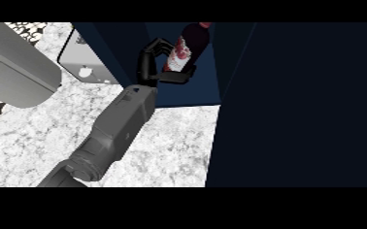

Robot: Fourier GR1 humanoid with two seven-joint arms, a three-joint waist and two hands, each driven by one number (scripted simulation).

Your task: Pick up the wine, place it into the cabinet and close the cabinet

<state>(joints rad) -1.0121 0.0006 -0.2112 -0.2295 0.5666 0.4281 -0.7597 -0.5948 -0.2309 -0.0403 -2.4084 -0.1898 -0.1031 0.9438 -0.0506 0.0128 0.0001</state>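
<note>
The wine bottle [188, 43], dark with a red and white label, stands tilted inside the open dark-blue cabinet [204, 85] at the top middle. My left hand [148, 68] reaches into the cabinet from the lower left. Its fingers curl over the bottle's left side and its thumb lies under the label, so the hand is shut on the bottle. The bottle's bottom end is hidden behind the thumb, and I cannot tell whether it rests on the cabinet floor. My right hand does not show.
The open cabinet door [294, 106] fills the right side as a tall dark panel close to my arm. A white appliance [86, 58] and a large grey rounded body [25, 73] stand at the upper left. The speckled white counter [172, 140] lies below.
</note>
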